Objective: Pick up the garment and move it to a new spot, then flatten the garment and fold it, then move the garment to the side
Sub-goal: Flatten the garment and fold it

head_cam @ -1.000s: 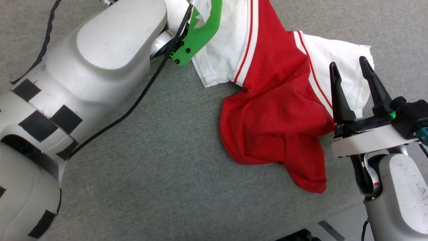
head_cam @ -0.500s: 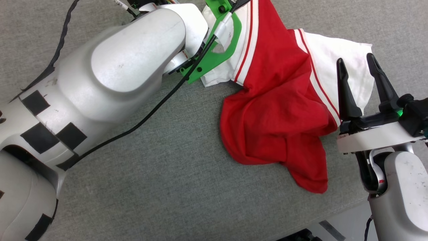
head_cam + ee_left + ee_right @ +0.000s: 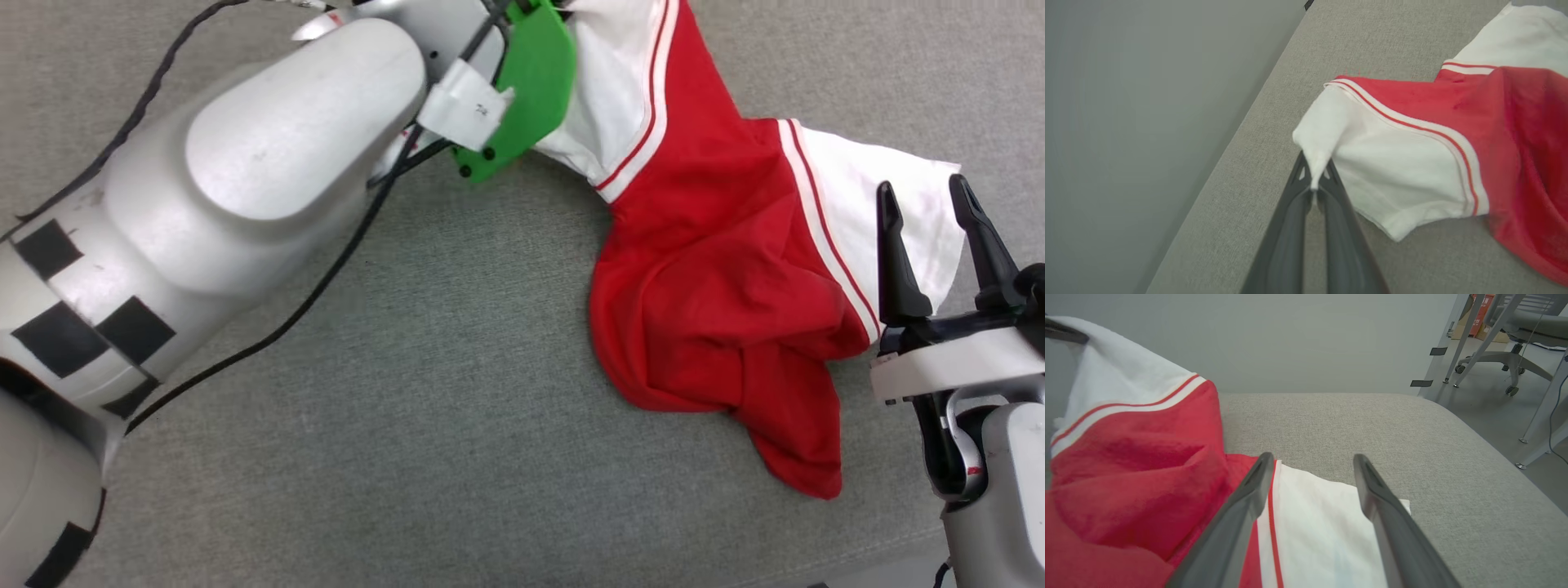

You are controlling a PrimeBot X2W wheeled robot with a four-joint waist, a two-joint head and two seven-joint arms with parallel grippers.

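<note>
Head view first: the garment (image 3: 718, 269) lies bunched on the grey counter (image 3: 408, 457), with the red body heaped toward the right and the hem trailing down near the counter's front edge. Up top, the left arm (image 3: 269, 163) reaches across, its green wrist bracket (image 3: 535, 82) right against one white sleeve, and a black cable (image 3: 326, 278) runs along the arm.

Over to the left wrist view: the left end effector (image 3: 1314, 181) is clamped tight on a corner of that white sleeve (image 3: 1400, 179). The cloth is drawn up into a peak between the dark fingers, while the red body rests on the counter. Red-and-white striped trim marks the sleeve seam.

Now the right side: the right end effector (image 3: 921, 189) is spread wide and grips nothing. Its fingers hover over the other white sleeve (image 3: 849, 175) at the garment's right edge. Whether the tips touch cloth, can't tell.

Right wrist view shows a grey wall (image 3: 1290, 335) behind the counter and an office chair (image 3: 1515, 330) off on the floor.
</note>
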